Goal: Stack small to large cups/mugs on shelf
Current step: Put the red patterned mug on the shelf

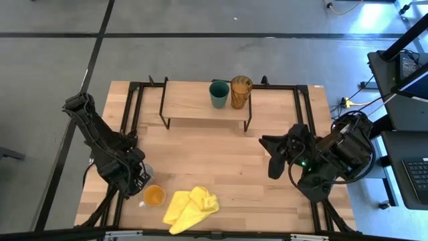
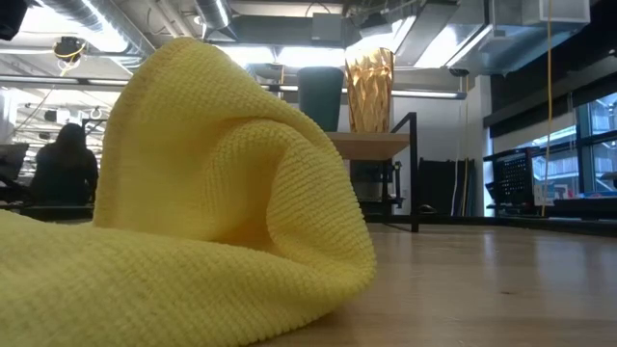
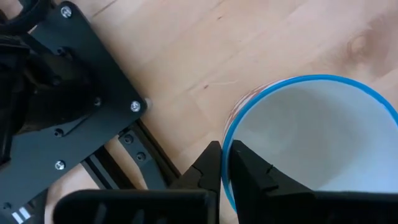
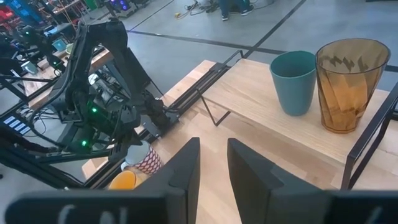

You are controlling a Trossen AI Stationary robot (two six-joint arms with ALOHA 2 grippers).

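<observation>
**Left hand clamped on the white-grey mug's rim**

The left hand [image 3: 225, 163] is seen pinched on the blue-edged rim of the white-grey mug [image 3: 311, 137], one finger inside and one outside. The small orange mug [image 1: 154, 196] stands just beside that hand on the tabletop [image 1: 221, 161], with the yellow cloth [image 1: 190, 206] near it. The right hand [image 4: 211, 165] is held released, fingers parted and empty. Well beyond it, on the shelf [image 1: 194, 104], the dark green cup [image 1: 219, 94] and the amber tumbler [image 1: 241, 92] are set side by side.
</observation>
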